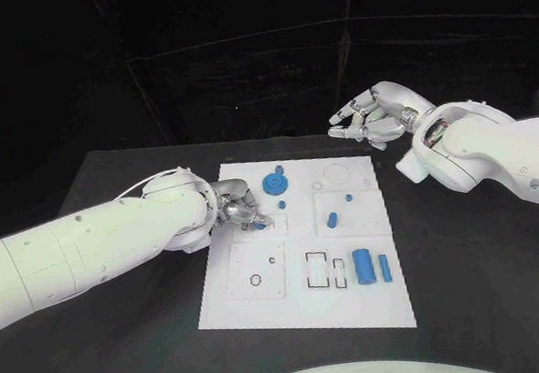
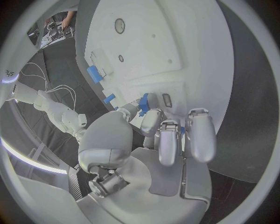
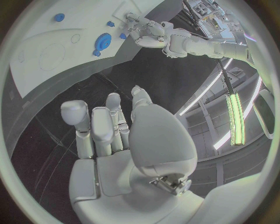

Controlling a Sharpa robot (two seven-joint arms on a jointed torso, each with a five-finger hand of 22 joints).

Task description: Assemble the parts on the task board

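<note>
**Q:** Where are your hands, and what is each one doing?

**A:** My left hand (image 1: pixel 235 207) is above the white task board (image 1: pixel 261 309), at its left edge. Its fingers (image 2: pixel 167 140) are curled together above a small blue part (image 2: pixel 143 101) that sits on the board. My right hand (image 1: pixel 374 115) hangs above the black surface (image 1: pixel 495 288), beyond the board's far right corner and well apart from it. Its fingers (image 3: pixel 93 128) are loosely bent and spread, holding nothing.

**Q:** Where do the other parts sit relative to those hands?

**A:** Just past my left hand's fingertips, further onto the board, stands a round blue gear (image 1: pixel 275 183); the right wrist camera shows its toothed rim (image 3: pixel 104 40). A smaller blue piece (image 1: pixel 281 206) lies just beside the part below that hand. Nearer the board's middle, between my two hands, lies a short blue peg (image 1: pixel 333 216), with a tiny blue piece (image 1: pixel 349 199) close to it. Toward the board's near edge, away from both hands, a blue block (image 1: pixel 363 265) and a slim blue cylinder (image 1: pixel 386 268) stand side by side next to two outlined rectangular slots (image 1: pixel 319 271). An outlined circle (image 1: pixel 336 175) on the board lies nearest my right hand.
</note>
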